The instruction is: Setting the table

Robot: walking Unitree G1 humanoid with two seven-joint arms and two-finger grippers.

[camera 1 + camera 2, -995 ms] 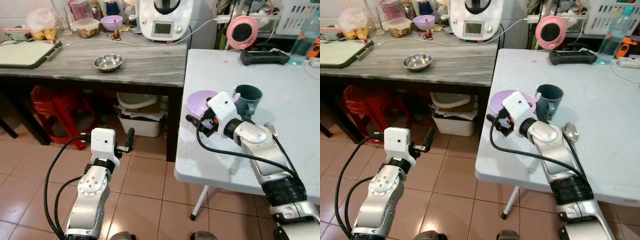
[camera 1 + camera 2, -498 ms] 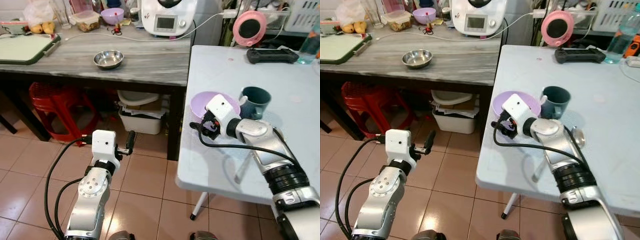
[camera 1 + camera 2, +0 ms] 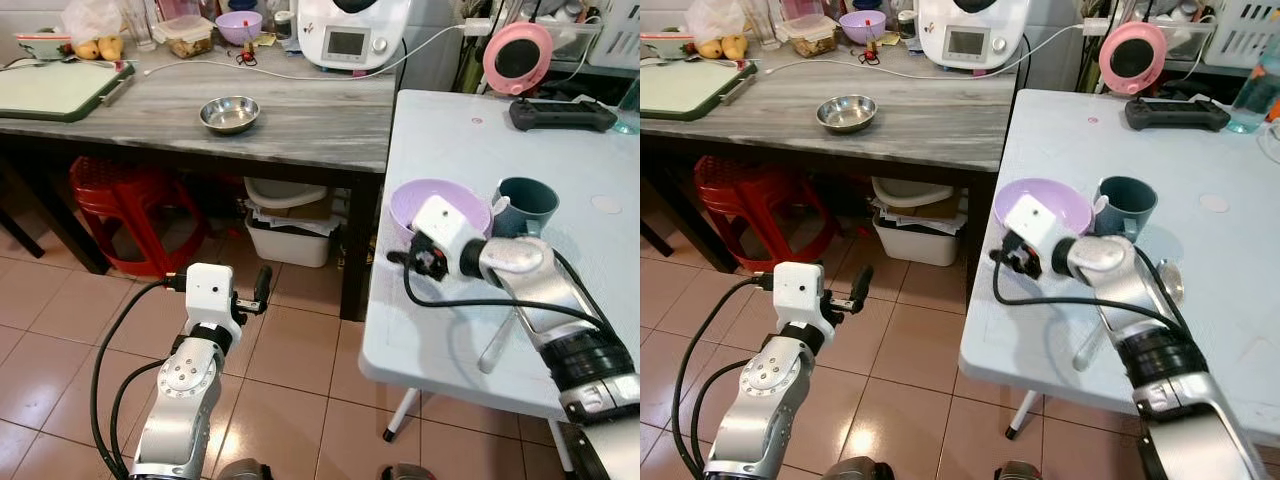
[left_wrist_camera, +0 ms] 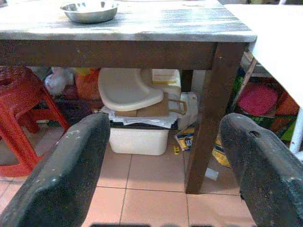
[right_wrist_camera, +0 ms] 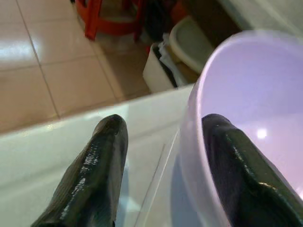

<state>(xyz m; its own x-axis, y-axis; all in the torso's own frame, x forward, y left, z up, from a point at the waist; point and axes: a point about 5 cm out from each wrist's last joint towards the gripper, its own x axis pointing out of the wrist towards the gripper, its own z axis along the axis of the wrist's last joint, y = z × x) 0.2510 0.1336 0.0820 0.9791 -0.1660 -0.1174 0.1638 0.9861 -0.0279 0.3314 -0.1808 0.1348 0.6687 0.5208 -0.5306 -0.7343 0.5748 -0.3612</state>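
Observation:
A lilac bowl [image 3: 440, 203] sits near the left edge of the white table [image 3: 430, 345], with a dark teal mug [image 3: 526, 200] just to its right. My right gripper [image 5: 163, 124] is open at the bowl's near rim. One of its fingers [image 5: 102, 175] is outside over the tabletop, and the other is on the bowl's side of the rim. A spoon [image 3: 1167, 281] lies on the table partly under my right forearm. My left gripper [image 4: 165, 124] is held open above table height over the tiled floor, holding nothing.
A grey wooden counter [image 3: 310, 125] to the left carries a steel bowl [image 3: 229, 113], a green-rimmed tray [image 3: 55, 88] and a white appliance [image 3: 352, 35]. A red stool [image 3: 115, 200] and storage boxes [image 3: 285, 235] stand under it. A game controller [image 3: 557, 113] lies at the table's back.
The camera has shifted, so the whole scene sits a little further right. My right wrist has stayed at the bowl's near rim while that arm stretched out. The left arm has not moved.

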